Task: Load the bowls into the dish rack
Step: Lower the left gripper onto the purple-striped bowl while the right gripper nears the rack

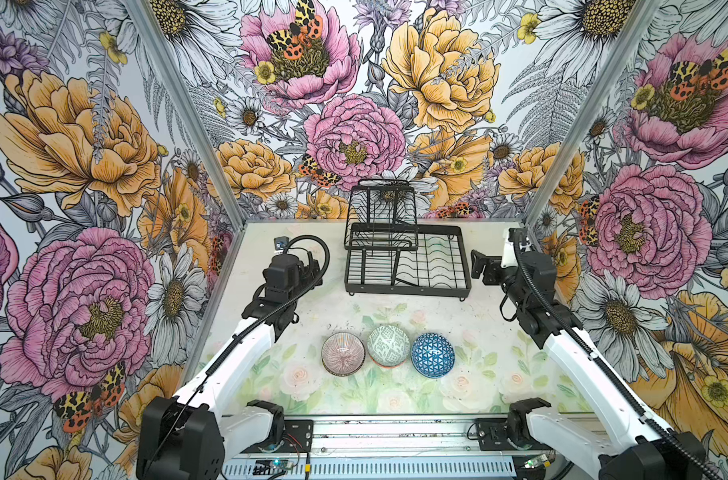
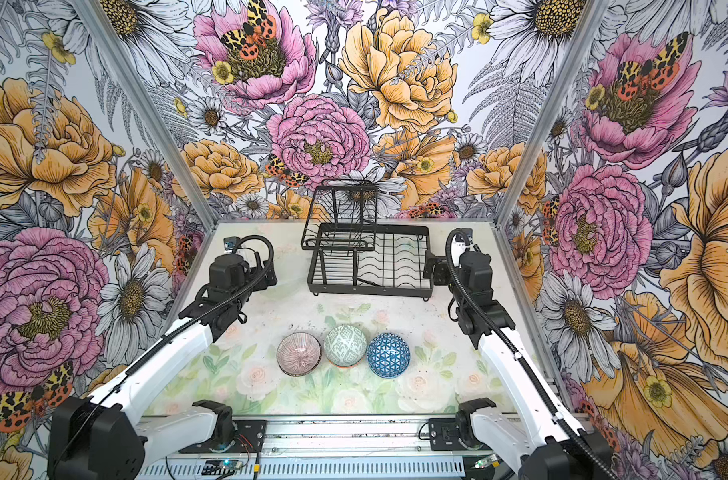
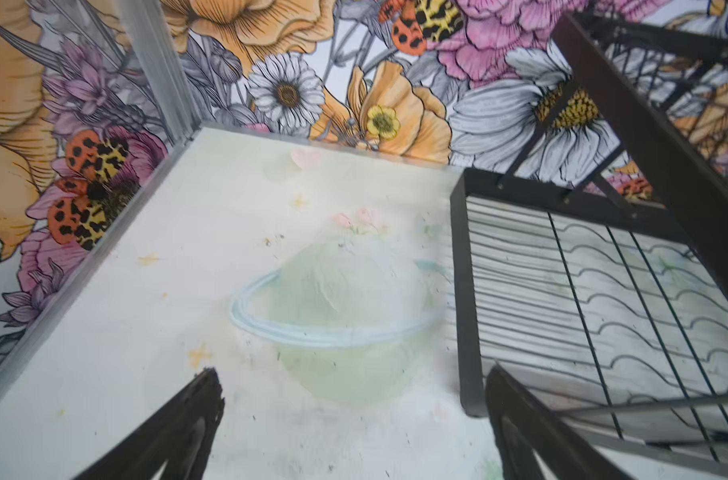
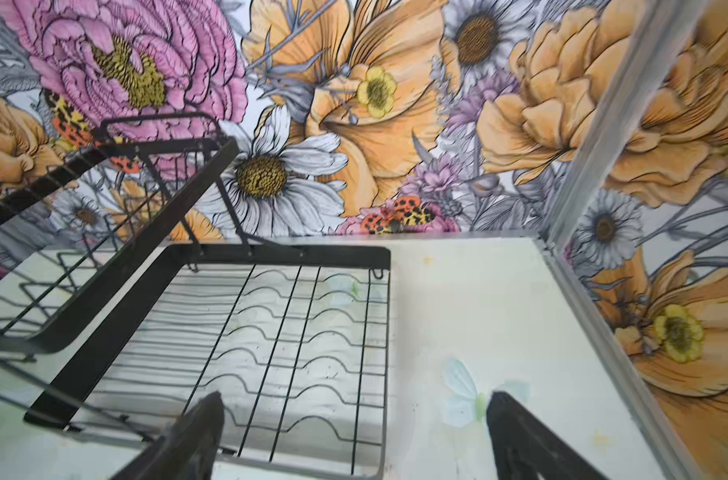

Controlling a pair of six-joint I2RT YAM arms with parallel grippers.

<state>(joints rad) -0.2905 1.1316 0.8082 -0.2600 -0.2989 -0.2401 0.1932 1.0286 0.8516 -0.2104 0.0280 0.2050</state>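
Three bowls stand in a row on the table's near middle in both top views. The pink-lined bowl (image 1: 343,354) (image 2: 298,354) is upright. The grey-green bowl (image 1: 388,345) (image 2: 345,345) and the blue-triangled bowl (image 1: 433,354) (image 2: 388,354) lie upside down; an orange rim shows under the grey-green one. Behind them is the black wire dish rack (image 1: 408,289) (image 2: 370,292) (image 3: 462,291) (image 4: 279,253), with nothing in it. My left gripper (image 1: 314,272) (image 2: 268,276) (image 3: 351,374) hangs open by the rack's left front corner. My right gripper (image 1: 480,266) (image 2: 435,270) (image 4: 356,397) hangs open at the rack's right side.
The rack's raised basket tier (image 1: 381,216) stands over its back left part. Flower-printed walls close the table at the back and both sides. A metal rail (image 1: 395,436) with the arm bases runs along the front edge.
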